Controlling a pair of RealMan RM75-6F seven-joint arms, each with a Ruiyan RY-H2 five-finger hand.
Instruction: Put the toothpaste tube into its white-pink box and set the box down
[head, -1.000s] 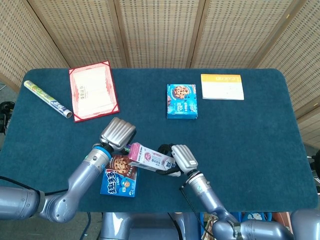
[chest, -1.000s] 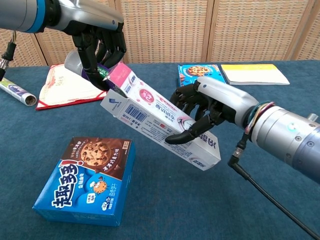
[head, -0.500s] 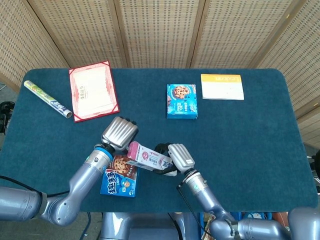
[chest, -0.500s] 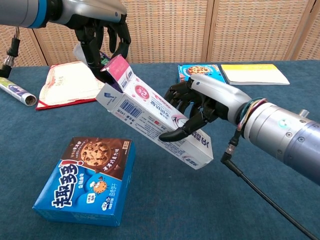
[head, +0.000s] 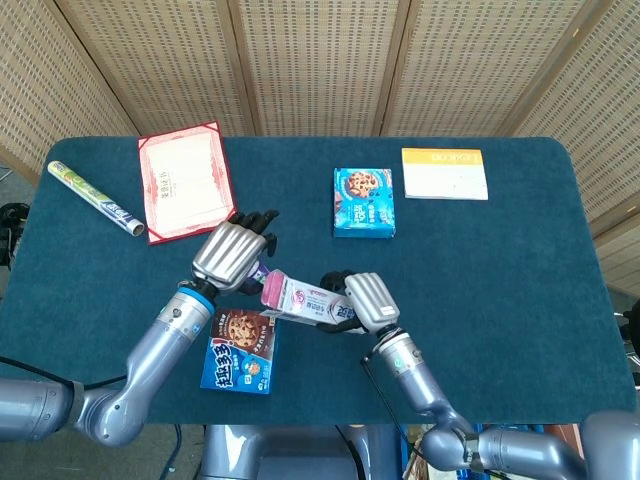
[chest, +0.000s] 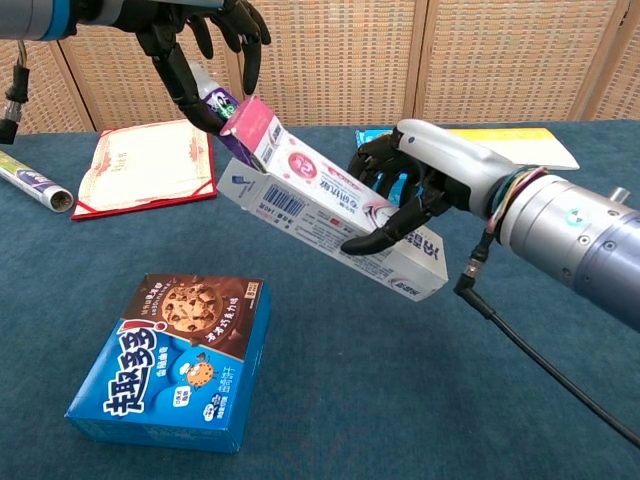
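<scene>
Feeding the toothpaste tube (chest: 215, 98) into the raised pink end of the white-pink box (chest: 330, 213).
At left, the left hand (chest: 200, 45) has only its thumb against the tube at the box's far-left mouth, other fingers spread. The box's long axis slopes down to the right, held above the table (chest: 400, 400), the right hand (chest: 415, 190) gripping its low end.

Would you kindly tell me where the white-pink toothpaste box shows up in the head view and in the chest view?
Head view: the toothpaste box lies low, just left of centre, between the two hands.
Chest view: it slants across the upper middle, pink end up-left, held by the right hand.
Shared landmark: the blue cookie box, below-left of it in both.
</scene>
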